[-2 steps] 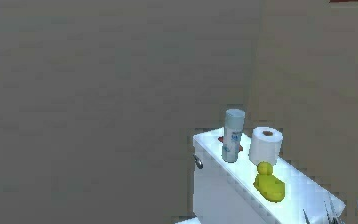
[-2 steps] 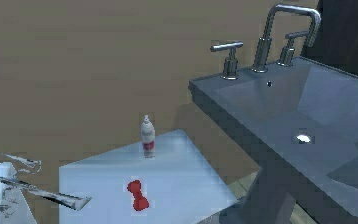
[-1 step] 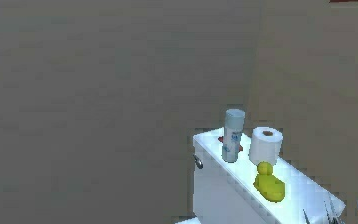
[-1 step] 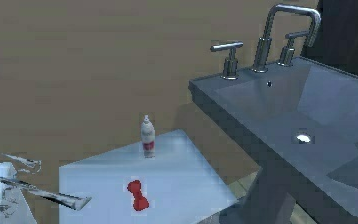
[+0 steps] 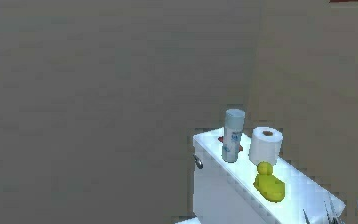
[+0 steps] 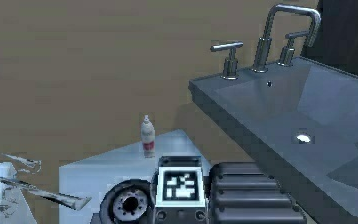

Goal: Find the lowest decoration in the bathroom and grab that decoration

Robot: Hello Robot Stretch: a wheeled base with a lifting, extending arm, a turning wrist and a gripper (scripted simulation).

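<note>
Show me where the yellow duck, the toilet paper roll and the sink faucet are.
yellow duck (image 5: 271, 185): forward view, on its body.
toilet paper roll (image 5: 268, 148): forward view, on its white side.
faucet (image 6: 263, 50): arm side view, on its upright stem.

Dim, even light, soft faint shadows

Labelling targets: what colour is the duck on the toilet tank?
Yellow. The duck shows best in the forward view, on the tank.
</note>
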